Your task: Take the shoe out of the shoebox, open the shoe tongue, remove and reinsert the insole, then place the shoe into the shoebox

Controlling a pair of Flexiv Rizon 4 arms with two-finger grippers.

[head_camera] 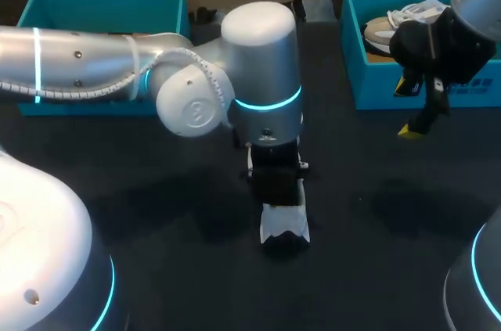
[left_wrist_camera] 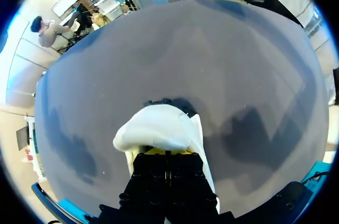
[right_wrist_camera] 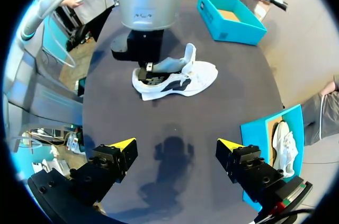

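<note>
1. The shoe (head_camera: 283,228), white with dark markings, rests on the dark table (head_camera: 156,206) near its middle, outside both boxes.
2. Our left claw (left_wrist_camera: 167,151) stands over the shoe's opening. Its fingers are nearly together and pinch a thin white part of the shoe. We cannot tell whether that part is the tongue or the insole.
3. Our right claw (right_wrist_camera: 176,145) hangs above bare table, well apart from the shoe. Its fingers are spread wide and hold nothing.
4. A teal box (head_camera: 102,4) stands at the table's far left; the right wrist view shows its brown floor.
5. A second teal box (head_camera: 391,88) stands at the far right, near our right claw. A second shoe (head_camera: 387,30) lies in it.
</note>
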